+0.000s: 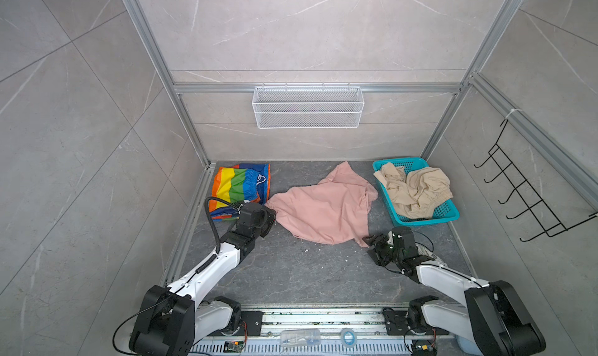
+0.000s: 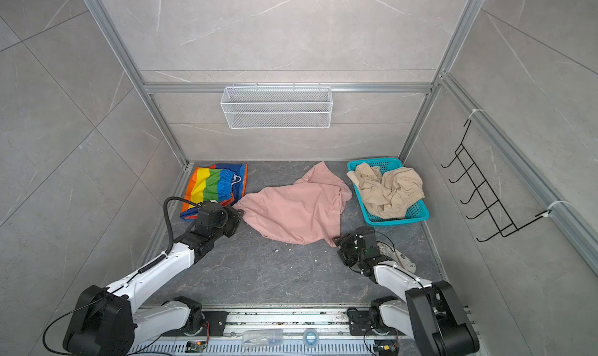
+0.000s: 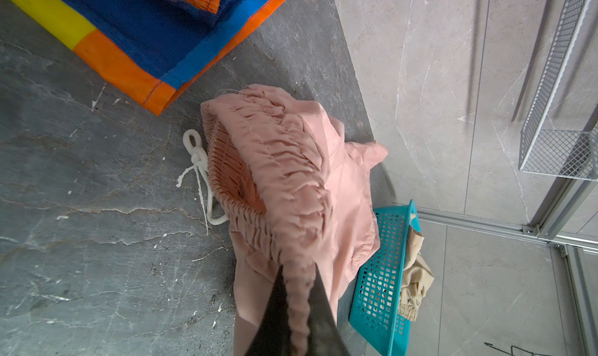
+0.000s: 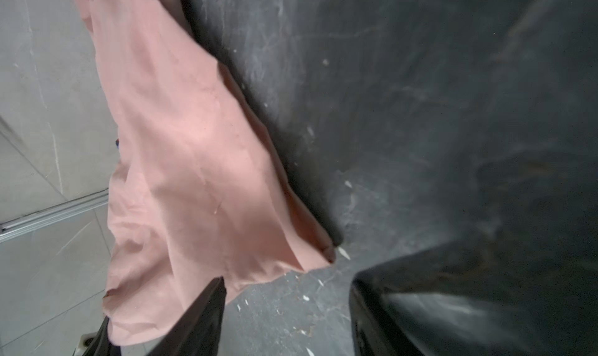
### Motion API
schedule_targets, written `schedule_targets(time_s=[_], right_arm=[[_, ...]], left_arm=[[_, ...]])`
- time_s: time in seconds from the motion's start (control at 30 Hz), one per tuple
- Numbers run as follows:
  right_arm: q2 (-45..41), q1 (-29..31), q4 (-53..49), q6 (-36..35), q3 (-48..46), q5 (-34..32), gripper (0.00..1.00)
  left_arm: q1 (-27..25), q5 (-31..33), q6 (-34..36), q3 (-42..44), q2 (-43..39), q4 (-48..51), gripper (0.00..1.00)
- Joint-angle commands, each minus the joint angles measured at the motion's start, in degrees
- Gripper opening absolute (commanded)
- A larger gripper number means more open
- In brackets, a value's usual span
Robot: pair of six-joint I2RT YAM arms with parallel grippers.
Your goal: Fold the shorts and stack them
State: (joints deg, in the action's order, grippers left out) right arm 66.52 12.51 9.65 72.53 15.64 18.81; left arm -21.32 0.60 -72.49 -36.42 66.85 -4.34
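Note:
The pink shorts (image 1: 323, 205) lie spread and rumpled in the middle of the dark table. My left gripper (image 3: 297, 270) is shut on their gathered waistband (image 3: 275, 150) at the cloth's left end, with the white drawstring (image 3: 197, 163) trailing on the table. My right gripper (image 4: 288, 280) stands open at the near right corner of the pink shorts (image 4: 181, 163), with bare table between its fingers. The rainbow-striped shorts (image 1: 241, 186) lie folded at the back left. The beige shorts (image 1: 414, 189) sit crumpled in the teal basket (image 1: 424, 220).
A white wire basket (image 1: 307, 106) hangs on the back wall and a black hook rack (image 1: 524, 192) on the right wall. A greyish rag (image 2: 401, 257) lies under the right arm. The front rail (image 1: 323, 318) holds a clear plastic item (image 1: 299, 336).

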Motion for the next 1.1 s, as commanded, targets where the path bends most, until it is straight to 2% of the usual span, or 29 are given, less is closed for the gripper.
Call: schedule_targets(time_s=[0.0,0.33,0.47,0.57,0.67,0.77,0.9,1.07], right_arm=[[-0.77,0.21,-7.69,-4.43,1.12,-3.06,0.58],[9.19,0.24,-0.48,-5.02,2.19,-4.28,0.38],[12.09,0.19,0.84,-5.93,2.94,-5.49,0.32],[14.17,0.23,2.07,-6.98,3.26,-6.70,0.22],[15.67,0.21,3.09,-8.18,4.27,-7.27,0.03],[14.56,0.03,1.09,-9.60,7.37,-7.42,0.00],[9.39,-1.47,-7.52,-14.75,17.21,-8.38,0.00],[9.55,-4.05,-19.51,-22.82,39.11,-9.20,0.00]], left_arm=[[0.40,-1.20,1.82,-0.18,0.21,-2.68,0.00],[0.49,-2.16,1.47,0.18,1.05,-3.75,0.00],[0.49,-2.30,1.47,0.32,0.82,-3.70,0.00],[0.48,-2.44,1.64,0.56,0.78,-3.75,0.00],[0.49,-3.08,2.20,0.57,1.34,-4.10,0.00],[0.65,-3.67,3.83,-0.12,1.55,-3.09,0.00],[3.78,-6.62,8.96,-4.43,1.78,0.95,0.00],[9.88,-13.74,16.83,-18.56,6.93,9.50,0.00]])
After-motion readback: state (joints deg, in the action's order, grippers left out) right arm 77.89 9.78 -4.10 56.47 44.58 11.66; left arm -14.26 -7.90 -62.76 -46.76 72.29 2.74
